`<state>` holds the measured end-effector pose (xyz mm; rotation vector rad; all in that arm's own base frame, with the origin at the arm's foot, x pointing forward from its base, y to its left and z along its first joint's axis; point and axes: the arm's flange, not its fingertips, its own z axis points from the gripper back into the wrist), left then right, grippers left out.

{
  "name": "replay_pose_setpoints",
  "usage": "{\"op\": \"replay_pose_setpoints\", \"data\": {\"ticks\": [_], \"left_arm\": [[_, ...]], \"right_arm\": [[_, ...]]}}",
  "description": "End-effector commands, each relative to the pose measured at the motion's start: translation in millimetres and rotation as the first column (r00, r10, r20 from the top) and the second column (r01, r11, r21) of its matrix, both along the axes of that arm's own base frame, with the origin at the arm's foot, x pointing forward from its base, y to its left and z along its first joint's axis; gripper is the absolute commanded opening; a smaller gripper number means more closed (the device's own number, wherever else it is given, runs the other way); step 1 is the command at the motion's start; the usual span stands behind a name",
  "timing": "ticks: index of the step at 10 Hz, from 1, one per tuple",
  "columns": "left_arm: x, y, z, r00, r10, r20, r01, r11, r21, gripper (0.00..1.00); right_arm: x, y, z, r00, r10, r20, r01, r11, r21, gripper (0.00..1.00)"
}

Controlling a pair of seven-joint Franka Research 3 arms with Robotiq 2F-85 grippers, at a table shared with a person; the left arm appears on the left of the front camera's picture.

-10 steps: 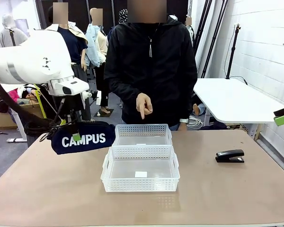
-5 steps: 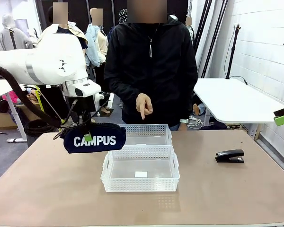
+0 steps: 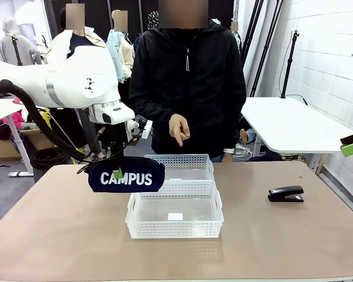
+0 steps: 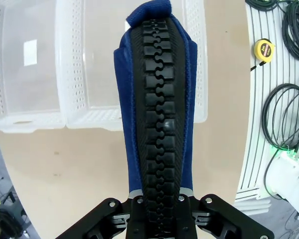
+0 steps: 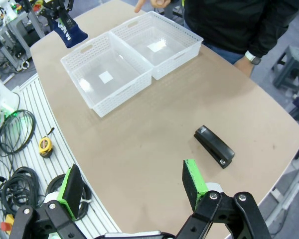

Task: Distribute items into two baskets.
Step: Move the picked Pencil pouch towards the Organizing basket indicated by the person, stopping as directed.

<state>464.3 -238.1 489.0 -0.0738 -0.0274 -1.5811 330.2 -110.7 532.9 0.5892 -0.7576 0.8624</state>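
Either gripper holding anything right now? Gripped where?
Left gripper holds the navy CAMPUS pouch in the air, pinched across its sides from the zippered top edge. Right gripper is open and empty.

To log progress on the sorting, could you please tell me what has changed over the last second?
The left gripper, shut on the CAMPUS pouch throughout, carried it toward the robot's right, so the pouch's end now hangs at the left edge of the two baskets. Unchanged: the baskets, the stapler, the person's pointing hand and the right gripper with its fingers apart.
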Motion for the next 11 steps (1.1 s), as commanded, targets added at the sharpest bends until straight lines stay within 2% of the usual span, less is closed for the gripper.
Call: {"op": "replay_pose_setpoints", "data": {"ticks": [1,5,8,9,11], "left_arm": [[3.4,-11.9,-4.5,0.998,-0.060,-0.024,0.060,0.998,0.001,0.00],[-16.7,-33.1,-12.8,0.988,-0.149,-0.047,0.149,0.989,-0.008,0.00],[-40.9,-36.1,-4.5,0.974,-0.220,-0.053,0.218,0.975,-0.031,0.00],[-32.0,-34.4,-6.8,0.983,-0.177,-0.051,0.176,0.984,-0.011,0.00],[-29.5,-43.1,-9.4,0.983,-0.179,-0.044,0.179,0.984,0.002,0.00]], "right_arm": [[1.6,0.4,-0.3,1.000,0.009,0.014,-0.009,1.000,0.020,1.00],[1.6,0.4,-0.3,1.000,0.009,0.014,-0.009,1.000,0.020,1.00],[1.6,0.4,-0.3,1.000,0.009,0.014,-0.009,1.000,0.020,1.00],[1.6,0.4,-0.3,1.000,0.009,0.014,-0.009,1.000,0.020,1.00],[1.6,0.4,-0.3,1.000,0.009,0.014,-0.009,1.000,0.020,1.00]]}}
